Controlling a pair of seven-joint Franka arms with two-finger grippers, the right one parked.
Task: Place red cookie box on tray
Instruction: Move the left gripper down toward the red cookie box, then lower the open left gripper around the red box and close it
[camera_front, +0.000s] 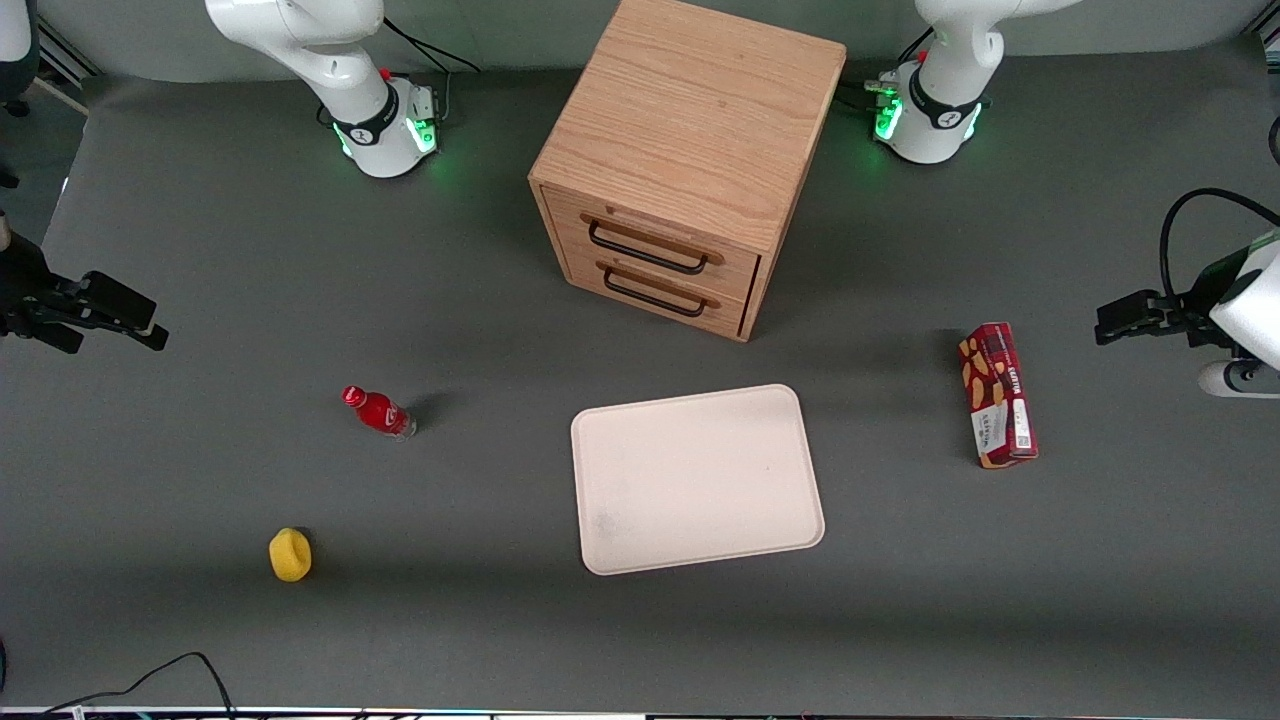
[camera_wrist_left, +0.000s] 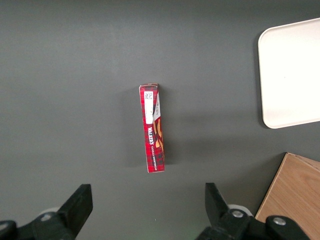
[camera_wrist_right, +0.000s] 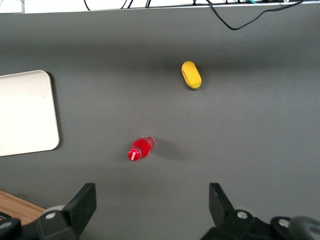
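My gripper (camera_wrist_left: 146, 210) hangs above the grey table (camera_front: 200, 300), at the working arm's end of it, with its two fingers (camera_wrist_left: 77, 205) spread wide apart and holding nothing. In my wrist view the red cookie box (camera_wrist_left: 153, 128) lies on the table below the fingertips, apart from both, and is not touched by either.

Front view: the red cookie box (camera_front: 997, 395) lies on its long narrow side on the table, near the working arm's end, its long axis running roughly from the drawer-cabinet side toward the front edge of the table. Its side toward the tray shows orange-tan cookie pictures, its upper face white lettering and a white label patch. The gripper (camera_front: 1135, 318) stands off to the side of the box, closer to the table's end, and above the surface.

The tray (camera_front: 697, 478), cream-white with rounded corners and a low rim, sits near the middle of the table, nearer the front edge than the wooden drawer cabinet (camera_front: 685, 160). Box and tray are well apart, with bare table between them; nothing lies in the tray.

Toward the parked arm's end stand a small red bottle (camera_front: 378, 411) and, nearer the front edge, a yellow object (camera_front: 290, 554).
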